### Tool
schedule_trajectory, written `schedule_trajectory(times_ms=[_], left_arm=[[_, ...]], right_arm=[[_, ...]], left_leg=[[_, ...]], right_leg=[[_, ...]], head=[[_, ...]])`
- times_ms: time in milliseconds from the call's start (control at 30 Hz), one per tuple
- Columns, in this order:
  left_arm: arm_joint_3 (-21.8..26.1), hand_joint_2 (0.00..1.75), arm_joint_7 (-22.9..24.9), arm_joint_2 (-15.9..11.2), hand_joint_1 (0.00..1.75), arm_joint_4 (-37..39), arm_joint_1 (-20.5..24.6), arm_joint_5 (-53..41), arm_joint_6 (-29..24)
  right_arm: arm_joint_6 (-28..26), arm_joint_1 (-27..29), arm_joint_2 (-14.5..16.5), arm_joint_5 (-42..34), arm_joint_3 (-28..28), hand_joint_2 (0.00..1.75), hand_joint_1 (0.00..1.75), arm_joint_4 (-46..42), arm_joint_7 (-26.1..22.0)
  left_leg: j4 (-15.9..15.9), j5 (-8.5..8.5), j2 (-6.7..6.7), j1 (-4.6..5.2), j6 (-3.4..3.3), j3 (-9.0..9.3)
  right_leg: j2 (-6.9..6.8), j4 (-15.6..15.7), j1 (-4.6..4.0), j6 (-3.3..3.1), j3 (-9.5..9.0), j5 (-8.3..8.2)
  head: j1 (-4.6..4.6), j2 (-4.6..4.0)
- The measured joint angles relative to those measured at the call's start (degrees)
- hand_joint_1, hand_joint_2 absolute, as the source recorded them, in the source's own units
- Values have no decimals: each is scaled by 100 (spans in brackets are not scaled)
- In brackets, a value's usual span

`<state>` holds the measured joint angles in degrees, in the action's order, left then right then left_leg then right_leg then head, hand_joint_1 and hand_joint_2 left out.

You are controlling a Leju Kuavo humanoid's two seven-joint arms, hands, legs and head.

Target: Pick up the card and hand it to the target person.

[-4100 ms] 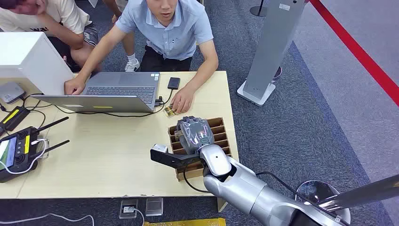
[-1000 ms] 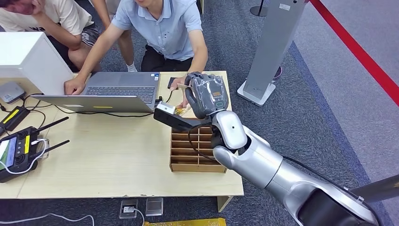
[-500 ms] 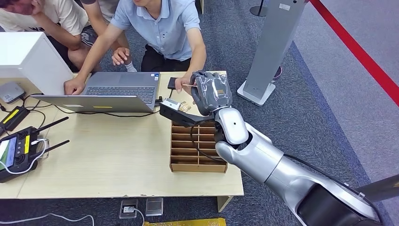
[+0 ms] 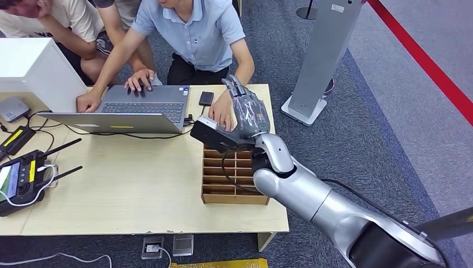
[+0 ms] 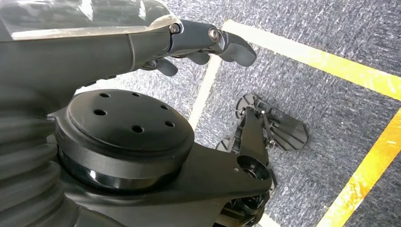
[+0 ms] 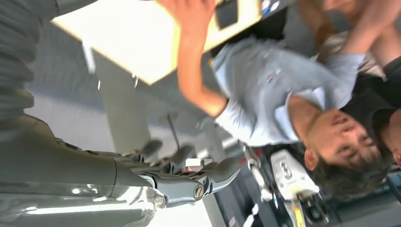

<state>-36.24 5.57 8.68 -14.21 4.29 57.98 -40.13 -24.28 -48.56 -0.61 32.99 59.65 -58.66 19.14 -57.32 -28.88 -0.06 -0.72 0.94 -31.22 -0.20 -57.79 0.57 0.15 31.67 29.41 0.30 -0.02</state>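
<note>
While the right hand (image 4: 248, 111) is raised above the far end of the wooden divider tray (image 4: 231, 178), its fingers (image 6: 208, 177) are extended and spread, and nothing is grasped. Just beside it, a person's hand (image 4: 223, 114) is rested on the table (image 4: 122, 184). The card cannot be made out. The left hand (image 5: 189, 40) is hung over carpet with fingers loosely curled and nothing held.

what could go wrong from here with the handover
1. The right hand sits higher than the person's hand; any downward move could knock it.
2. I can't make out the card in the fingers, so it may have slipped rather than been taken.
3. The wrist cable loops over the wooden divider box and might snag it when the arm pulls back.
</note>
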Motion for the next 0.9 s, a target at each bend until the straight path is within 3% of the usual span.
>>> schedule_trajectory(times_ms=[333,900], left_arm=[[-30,175,-2,33,0,8,16,82,-4],[-28,175,113,221,0,188,103,-61,-9]], right_arm=[[62,456,-295,-1192,-154,175,0,-1025,-367],[146,2040,-1546,-2729,-395,175,0,-3851,-369]], left_leg=[[0,0,1,0,0,0],[-1,-2,0,0,-1,-1]], right_leg=[[0,1,0,0,3,0],[0,4,0,0,3,0]], head=[[-4,0],[-5,0]])
